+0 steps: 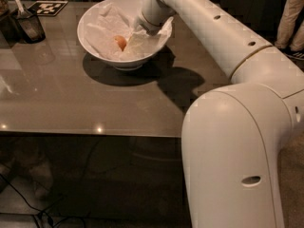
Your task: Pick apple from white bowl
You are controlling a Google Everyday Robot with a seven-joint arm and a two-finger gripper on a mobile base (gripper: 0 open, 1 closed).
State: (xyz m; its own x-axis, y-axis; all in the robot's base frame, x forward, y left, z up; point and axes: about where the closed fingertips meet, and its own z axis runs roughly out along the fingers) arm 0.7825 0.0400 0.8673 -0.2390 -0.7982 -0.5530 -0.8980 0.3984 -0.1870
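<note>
The white bowl stands on the brown table at the back, lined with crumpled white paper. An orange-red apple shows in part in the middle of the bowl. My gripper reaches down into the bowl from the right, right beside that apple, which the paper partly covers. The pale yellow-green apple is hidden, either behind the gripper or in the paper. My white arm runs from the bowl to the lower right.
A dark cup with a utensil stands at the table's back left, next to a black-and-white marker tag. A person's legs stand at the back right. The table's front edge runs across the middle.
</note>
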